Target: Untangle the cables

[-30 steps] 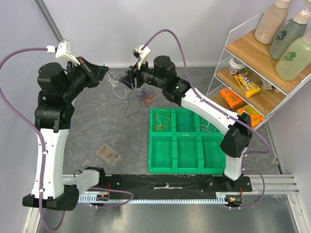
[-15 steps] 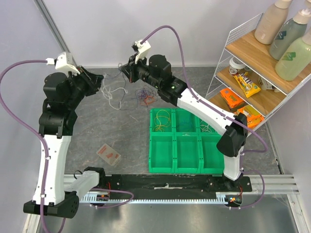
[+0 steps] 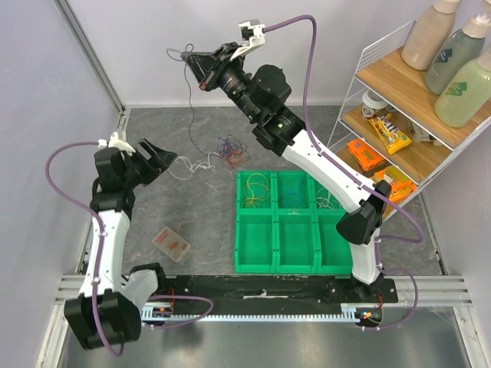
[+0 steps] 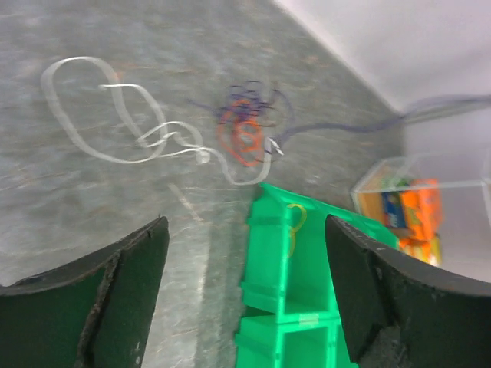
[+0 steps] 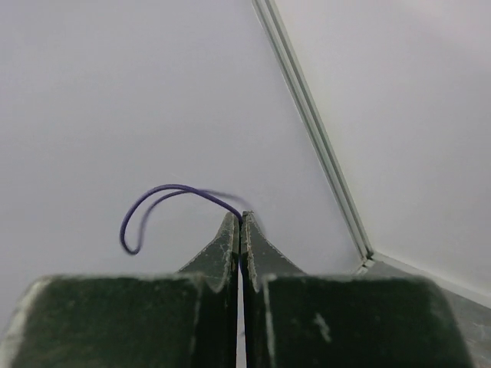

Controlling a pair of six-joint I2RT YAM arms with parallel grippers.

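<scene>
My right gripper (image 3: 191, 63) is raised high near the back wall, shut on a thin purple cable (image 3: 190, 107) that hangs down toward the table. In the right wrist view the pinched purple cable (image 5: 153, 193) loops out to the left of the right gripper (image 5: 240, 220). The remaining cables (image 3: 229, 149), a small purple and orange tangle (image 4: 245, 134), lie on the grey table. A white cable (image 3: 193, 165) lies loose to their left, stretched out in loops (image 4: 130, 130). My left gripper (image 3: 165, 157) is open and empty, low and just left of the white cable; its jaws stand wide (image 4: 242, 226).
A green compartment tray (image 3: 238, 230) sits right of centre, with yellow loops (image 3: 255, 188) and pale wires in its back cells; its corner (image 4: 268, 253) shows below the left gripper. A small packet (image 3: 172, 243) lies front left. A wire shelf (image 3: 399, 115) stands at the right.
The left gripper opened, let go of the white cable and moved down toward the table. The right gripper shut on the purple cable and rose toward the back wall.
</scene>
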